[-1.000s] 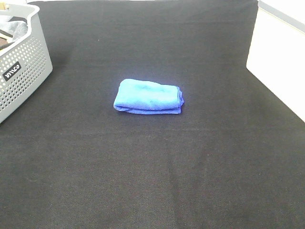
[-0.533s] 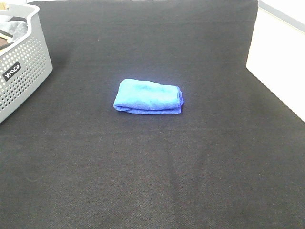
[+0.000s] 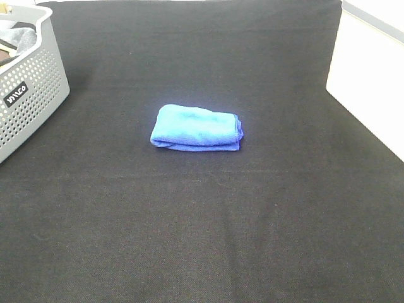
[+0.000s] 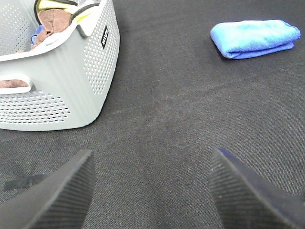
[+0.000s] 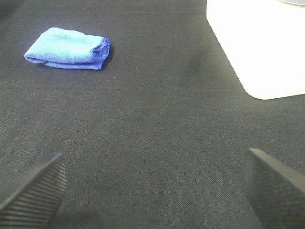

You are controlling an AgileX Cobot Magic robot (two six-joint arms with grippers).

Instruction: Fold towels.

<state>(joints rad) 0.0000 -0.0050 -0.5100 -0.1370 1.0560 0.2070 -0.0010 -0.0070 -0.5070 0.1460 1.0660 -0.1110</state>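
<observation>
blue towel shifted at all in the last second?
No. In the high view the folded blue towel sits at the same spot on the black cloth, same gap from the grey basket as before.

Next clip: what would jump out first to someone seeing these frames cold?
The bright blue towel, already folded into a compact bundle, lies alone near the middle of the black table. Next comes the perforated grey basket at the far left edge, with cloths inside it. Both the left gripper and the right gripper are open and hold nothing, well apart from the towel.
</observation>
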